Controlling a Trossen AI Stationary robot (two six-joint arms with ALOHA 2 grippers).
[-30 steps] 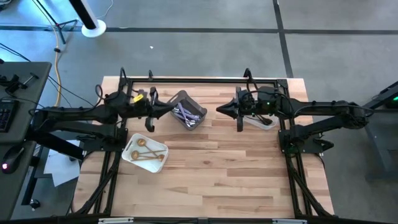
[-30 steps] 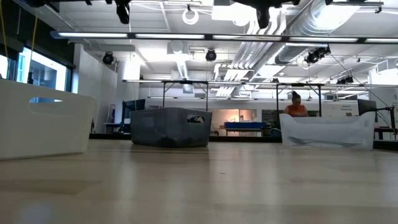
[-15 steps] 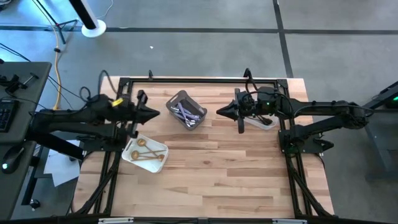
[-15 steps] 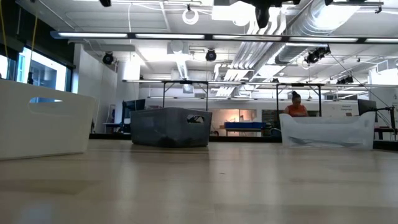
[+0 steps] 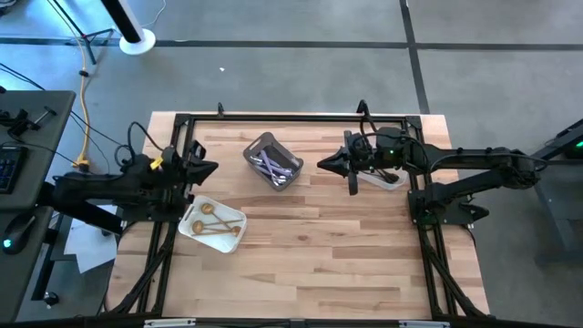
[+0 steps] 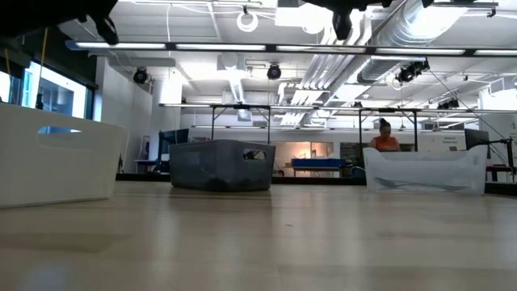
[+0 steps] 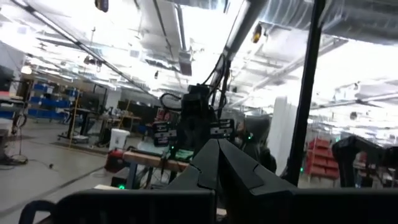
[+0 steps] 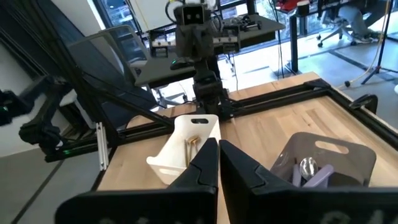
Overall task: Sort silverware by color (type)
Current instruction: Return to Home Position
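Wood table is bare all across 6 o'clock. Gold spoons lie in the tray at 8, lilac and silver ones in the bin at 11. Left gripper at 10 and right gripper at 1 are closed, empty.

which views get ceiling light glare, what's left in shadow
Low view: ceiling lights glare overhead, near wall of the white tray shaded. Left wrist view: strong glare, left tool a dark silhouette. High view: table evenly lit.
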